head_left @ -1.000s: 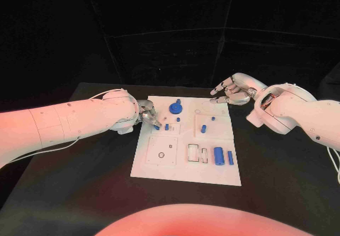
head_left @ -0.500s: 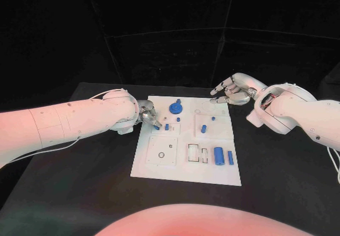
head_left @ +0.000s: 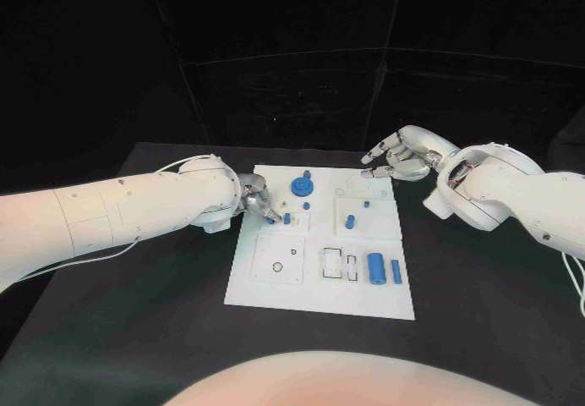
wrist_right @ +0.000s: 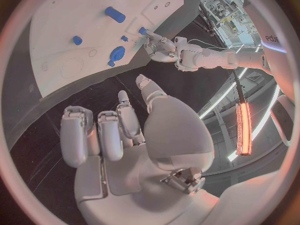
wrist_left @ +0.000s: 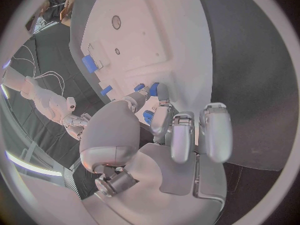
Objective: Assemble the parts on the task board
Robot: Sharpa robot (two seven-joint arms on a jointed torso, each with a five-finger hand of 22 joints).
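left hand (head_left: pixel 253 196) sits at the left edge of the white board (head_left: pixel 281 292), fingertips pressed down around a small blue peg (head_left: pixel 270 218). in the left wrist view the thumb and a finger (wrist_left: pixel 157 121) close on that peg (wrist_left: pixel 154 89), so the hand is pinching it; how far the peg sits in the board is hidden by the fingers. a second short blue peg (head_left: pixel 287 218) stands just beside it, and a third blue bit below the fingers in the wrist view is too covered to make out.

right hand (head_left: pixel 396 158) hovers at the board's far right corner, fingers loosely curled and apart, holding nothing; the right wrist view shows its palm (wrist_right: pixel 119 135) empty, above the dark table (wrist_right: pixel 94 97) near the board's edge.

the board lies in the middle of the black table (head_left: pixel 134 338). near its far edge a round blue gear (head_left: pixel 301 184) with a knob sits on it. toward the middle is a blue slanted piece (head_left: pixel 350 222), with small blue dots near it too tiny to identify. at the near right, a blue cylinder (head_left: pixel 377 268) lies beside a thinner blue bar (head_left: pixel 396 271), next to rectangular outlined slots. a square panel with a small oval hole (head_left: pixel 278 267) is on the near left.

both white arms are cut off at the edges of the head view.
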